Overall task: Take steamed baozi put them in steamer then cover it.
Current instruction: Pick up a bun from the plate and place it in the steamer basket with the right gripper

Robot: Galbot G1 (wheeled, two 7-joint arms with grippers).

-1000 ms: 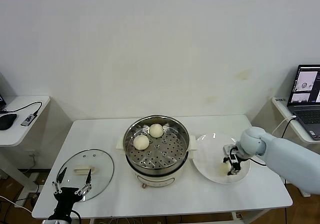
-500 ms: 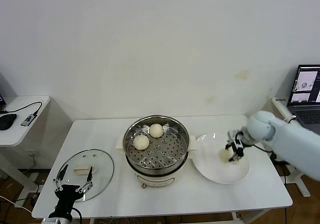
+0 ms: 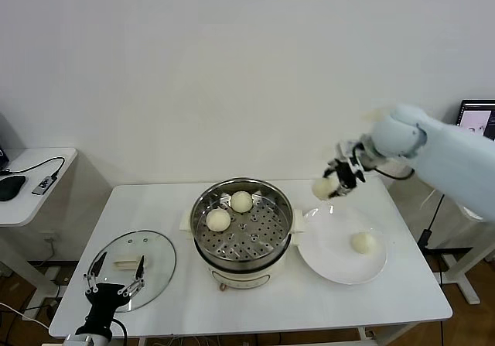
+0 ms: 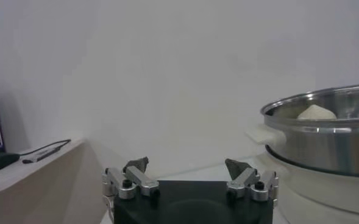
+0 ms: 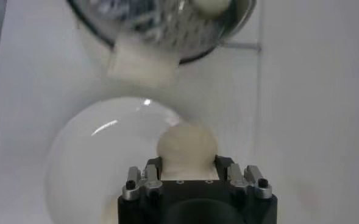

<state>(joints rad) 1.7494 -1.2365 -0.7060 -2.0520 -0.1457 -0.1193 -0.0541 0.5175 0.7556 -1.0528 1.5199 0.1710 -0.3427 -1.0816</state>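
My right gripper [image 3: 331, 183] is shut on a cream-white baozi [image 3: 324, 186] and holds it in the air above the far left edge of the white plate [image 3: 329, 257], just right of the steamer [image 3: 243, 230]. In the right wrist view the baozi [image 5: 186, 145] sits between the jaws of the gripper [image 5: 188, 163], above the plate [image 5: 100, 158]. Two baozi [image 3: 218, 219] [image 3: 242, 201] lie on the steamer's perforated tray. One baozi [image 3: 363, 242] lies on the plate. The glass cover [image 3: 138, 267] lies flat at the table's front left. My left gripper [image 3: 113, 283] is open and empty over it.
A laptop [image 3: 476, 118] shows at the right behind my right arm. A side table [image 3: 31, 183] with a cable and a mouse stands at the left. In the left wrist view the steamer [image 4: 325, 140] stands to one side of the gripper [image 4: 187, 167].
My right gripper has lifted a baozi off the plate and carried it up and to the left, towards the steamer. One baozi now shows on the plate. The left arm has stayed put.
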